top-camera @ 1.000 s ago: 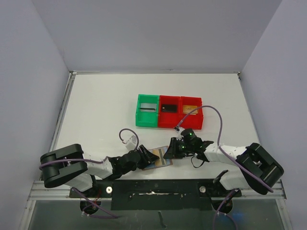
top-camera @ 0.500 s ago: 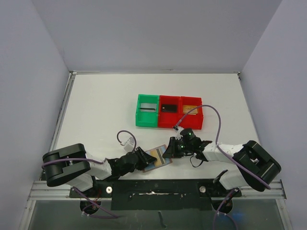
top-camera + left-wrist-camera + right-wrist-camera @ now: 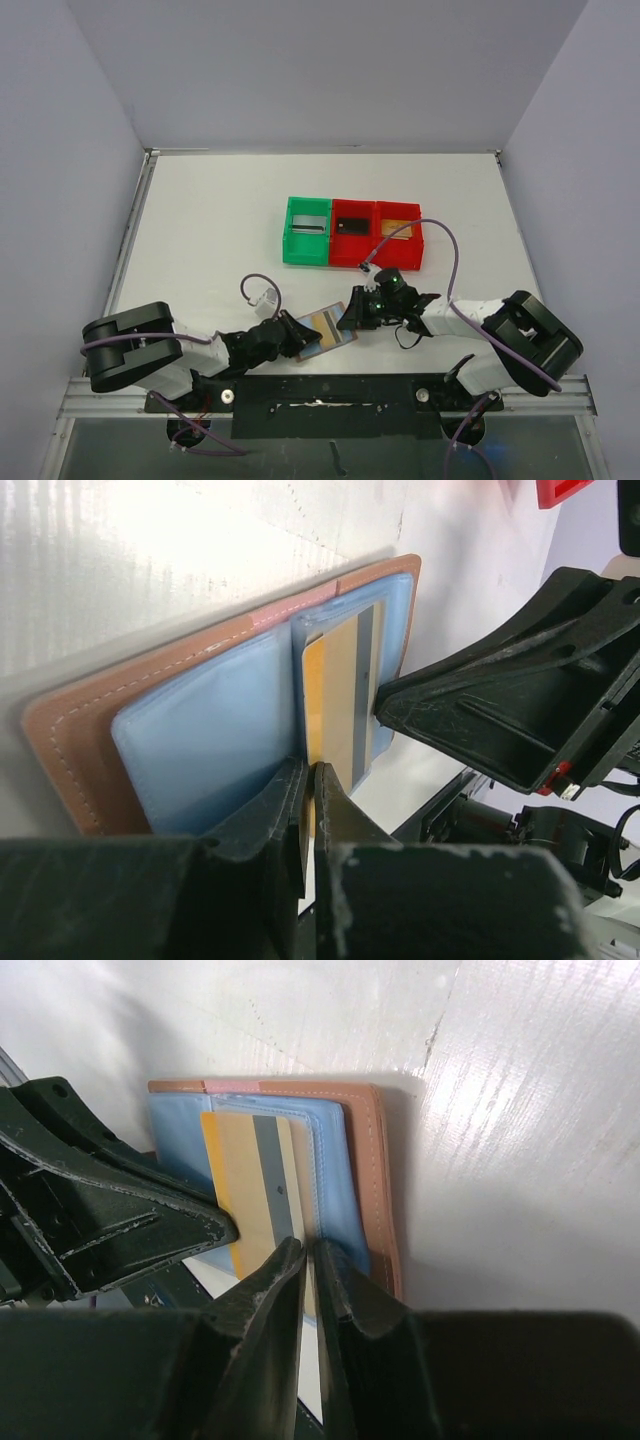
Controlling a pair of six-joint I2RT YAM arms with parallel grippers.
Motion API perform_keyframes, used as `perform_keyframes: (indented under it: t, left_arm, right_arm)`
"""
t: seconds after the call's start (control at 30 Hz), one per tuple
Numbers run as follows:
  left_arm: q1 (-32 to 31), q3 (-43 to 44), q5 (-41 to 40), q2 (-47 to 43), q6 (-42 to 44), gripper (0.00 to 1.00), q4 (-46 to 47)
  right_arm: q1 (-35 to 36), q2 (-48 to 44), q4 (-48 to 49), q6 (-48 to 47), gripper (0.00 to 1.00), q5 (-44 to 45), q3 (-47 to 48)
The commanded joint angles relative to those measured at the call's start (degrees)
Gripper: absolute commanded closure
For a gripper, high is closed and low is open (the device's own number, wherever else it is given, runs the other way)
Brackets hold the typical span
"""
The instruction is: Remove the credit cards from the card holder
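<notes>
The card holder (image 3: 337, 338) lies open near the table's front edge, tan leather with a light blue lining (image 3: 200, 750). A gold credit card (image 3: 345, 690) with a grey stripe sticks partway out of its blue pocket. My left gripper (image 3: 312, 772) is shut on the yellow edge of that card. From the other side my right gripper (image 3: 309, 1248) is pinched shut on the pocket rim of the card holder (image 3: 372, 1175), right beside the gold credit card (image 3: 245, 1185). In the top view the left gripper (image 3: 293, 337) and right gripper (image 3: 352, 316) flank the holder.
A green bin (image 3: 292, 246) and two red bins (image 3: 352, 258) stand in a row behind the grippers; each holds a flat card. The right arm's purple cable (image 3: 450, 260) loops over the table. The front rail (image 3: 320, 395) lies just below the holder.
My left gripper has closed its jaws onto the gold card's edge. The card holder has shifted slightly. The right gripper has hardly moved.
</notes>
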Motion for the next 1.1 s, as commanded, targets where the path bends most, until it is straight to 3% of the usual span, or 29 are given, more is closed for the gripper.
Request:
perform_keyframes:
  t: [0.0, 0.47, 0.7, 0.83, 1.07]
  left_arm:
    - [-0.2, -1.6, -1.8, -3.6, -0.7, 1.0, -5.3]
    - [-0.3, -3.5, -1.6, -17.3, 2.0, 1.0, -22.3]
    - [-0.3, -3.1, -0.8, -16.6, 3.2, 1.0, -20.4]
    - [-0.3, -2.2, -0.3, -15.5, 3.9, 1.0, -20.2]
    - [-0.3, -2.4, -0.5, -17.0, 4.0, 1.0, -22.2]
  right_arm:
    - [0.9, 1.7, -3.9, -0.4, 0.87, 1.5, -0.8]
    - [-0.2, 0.0, -5.8, -3.1, 0.86, 0.4, 2.1]
    - [4.1, -2.0, -6.7, -4.6, 0.8, -0.3, 8.3]
    - [7.9, 1.2, -6.7, -4.1, 0.76, 2.0, 12.4]
    - [8.2, 6.7, -9.3, -2.8, 0.75, 7.5, 13.0]
